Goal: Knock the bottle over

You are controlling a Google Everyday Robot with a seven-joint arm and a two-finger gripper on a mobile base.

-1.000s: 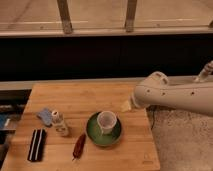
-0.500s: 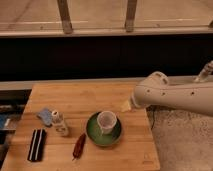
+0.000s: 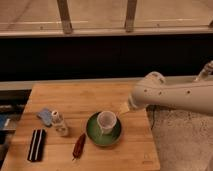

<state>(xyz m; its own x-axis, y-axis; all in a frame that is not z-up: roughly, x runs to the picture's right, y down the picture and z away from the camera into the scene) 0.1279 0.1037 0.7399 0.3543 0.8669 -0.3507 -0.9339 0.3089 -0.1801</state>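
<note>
Locate the bottle [image 3: 60,123] on the left part of the wooden table [image 3: 90,97]. It stands upright, white cap uppermost. A blue cloth [image 3: 45,116] lies just beside it on the left, touching it or very nearly so; you cannot tell which.

Note the other items on the table. A white cup [image 3: 106,121] stands on a green saucer [image 3: 95,135] near the table's middle, to the right of the bottle and apart from it. A dark red, elongated item [image 3: 79,145] lies at a slant between the bottle and the saucer, nearer the front edge. A black flat item with pale stripes [image 3: 36,145] lies at the front left corner.

Find the gripper [image 3: 124,108] at the end of the white arm [image 3: 170,95], which reaches in from the right. It hangs above the table just beyond the saucer's right rear rim, well apart from the bottle. You cannot tell whether the gripper is spread or closed; it holds nothing that you can see.
</note>
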